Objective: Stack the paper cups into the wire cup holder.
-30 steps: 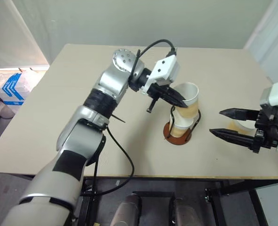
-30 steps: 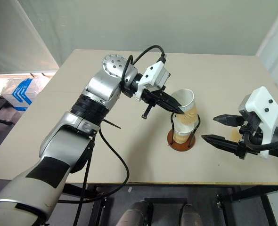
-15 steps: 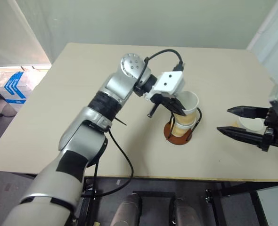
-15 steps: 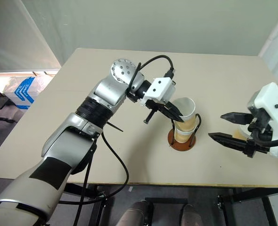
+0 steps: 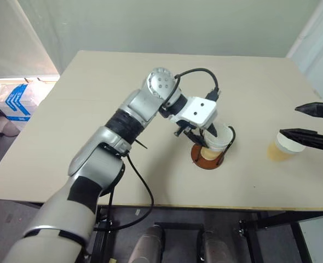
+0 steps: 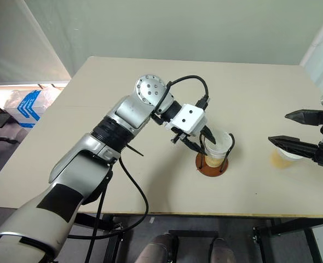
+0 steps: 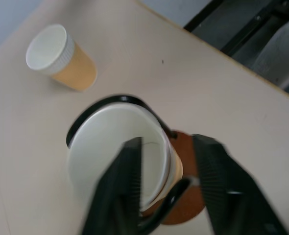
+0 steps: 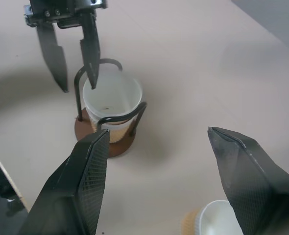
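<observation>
Where thin black wire loops rise from a round reddish-brown disc, the wire cup holder (image 5: 209, 154) stands mid-table, holding nested paper cups (image 6: 217, 149), ribbed, tapered, tan outside and white within. How many cups nest there cannot be made out. My left arm reaches in bent at the elbow, its left gripper (image 5: 204, 137) angled down at the stack's rim, released: one finger inside the cup mouth, one outside, as the left wrist view shows. My right gripper (image 6: 304, 133), cut off by the frame edge, hovers spread wide above a single upright cup (image 5: 282, 148) on the pale matte table (image 5: 96, 109).
</observation>
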Controlling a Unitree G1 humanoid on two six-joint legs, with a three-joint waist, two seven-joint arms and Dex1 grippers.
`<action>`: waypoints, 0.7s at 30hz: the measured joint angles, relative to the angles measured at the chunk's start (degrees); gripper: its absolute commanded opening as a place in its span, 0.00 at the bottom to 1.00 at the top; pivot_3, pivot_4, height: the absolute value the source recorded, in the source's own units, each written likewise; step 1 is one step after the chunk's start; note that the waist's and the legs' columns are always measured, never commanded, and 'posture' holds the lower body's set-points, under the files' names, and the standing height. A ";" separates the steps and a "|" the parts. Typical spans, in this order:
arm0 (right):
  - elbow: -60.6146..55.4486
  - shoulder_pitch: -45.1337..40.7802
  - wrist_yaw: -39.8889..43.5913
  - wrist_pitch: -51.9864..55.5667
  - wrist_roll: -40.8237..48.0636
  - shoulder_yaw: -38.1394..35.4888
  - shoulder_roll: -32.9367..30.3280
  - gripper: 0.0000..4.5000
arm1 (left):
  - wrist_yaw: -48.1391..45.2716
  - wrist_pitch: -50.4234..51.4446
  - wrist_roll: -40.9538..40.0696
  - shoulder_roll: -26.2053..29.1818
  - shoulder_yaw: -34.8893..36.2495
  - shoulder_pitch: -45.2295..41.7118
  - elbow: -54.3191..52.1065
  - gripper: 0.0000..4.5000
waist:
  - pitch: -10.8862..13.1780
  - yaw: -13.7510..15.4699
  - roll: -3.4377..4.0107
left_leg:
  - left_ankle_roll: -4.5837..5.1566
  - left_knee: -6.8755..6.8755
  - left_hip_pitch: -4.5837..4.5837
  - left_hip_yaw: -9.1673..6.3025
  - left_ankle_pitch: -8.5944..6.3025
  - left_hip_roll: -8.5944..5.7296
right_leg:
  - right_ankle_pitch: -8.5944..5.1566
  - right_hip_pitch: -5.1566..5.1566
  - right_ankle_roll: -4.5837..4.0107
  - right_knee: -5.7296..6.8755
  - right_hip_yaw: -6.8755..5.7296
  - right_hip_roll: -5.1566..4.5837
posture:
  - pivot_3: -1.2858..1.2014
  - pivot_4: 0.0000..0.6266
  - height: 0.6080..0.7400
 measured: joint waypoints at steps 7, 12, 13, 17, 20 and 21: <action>-0.08 1.91 2.05 -1.15 -4.21 2.49 -0.99 0.75 | -0.02 3.99 -2.17 -0.96 5.31 -0.18 0.02 0.95 | 0.00 0.01 0.01 | -0.01 0.04 0.02 0.07 -0.02 0.02 | 0.00 -0.01 0.01 0.04 0.01 0.01 | 0.52 0.24 1.00; 1.13 9.20 5.22 -10.21 -16.13 10.81 -3.09 0.83 | 0.71 12.85 -6.75 3.45 13.76 -1.04 -1.60 0.95 | -0.02 -0.08 0.04 | 0.00 0.04 0.07 0.12 -0.03 0.05 | 0.00 0.00 0.01 0.04 0.02 0.00 | 0.52 0.24 1.00; 2.25 10.55 5.75 -12.52 -19.02 12.44 -3.51 0.87 | 1.11 14.46 -6.98 4.71 15.12 -0.72 -2.32 0.95 | -0.03 -0.11 0.06 | 0.00 0.04 0.09 0.14 -0.02 0.04 | 0.00 0.00 0.01 0.04 0.03 0.00 | 0.52 0.24 1.00; 7.24 11.93 7.14 -20.09 -28.09 18.17 -5.71 0.99 | 3.08 19.99 -8.02 8.78 18.04 4.31 -8.91 0.95 | -0.10 -0.23 0.18 | 0.02 0.08 0.22 0.24 -0.02 0.05 | 0.02 0.06 0.01 0.11 0.08 -0.01 | 0.52 0.24 1.00; 11.14 10.81 7.38 -25.26 -33.29 25.11 -6.80 0.99 | 5.82 25.18 -8.27 13.53 20.34 11.91 -14.51 0.95 | -0.10 -0.66 0.17 | 0.00 0.07 0.33 0.31 -0.01 0.12 | 0.03 0.10 -0.01 0.15 0.06 0.02 | 0.52 0.24 1.00; 12.45 9.94 7.39 -26.49 -34.41 27.31 -6.80 0.99 | 6.87 26.58 -8.27 14.15 20.67 13.53 -16.05 0.95 | -0.09 -0.80 0.17 | 0.00 0.11 0.31 0.33 0.01 0.10 | 0.04 0.10 -0.01 0.14 0.06 0.02 | 0.52 0.24 1.00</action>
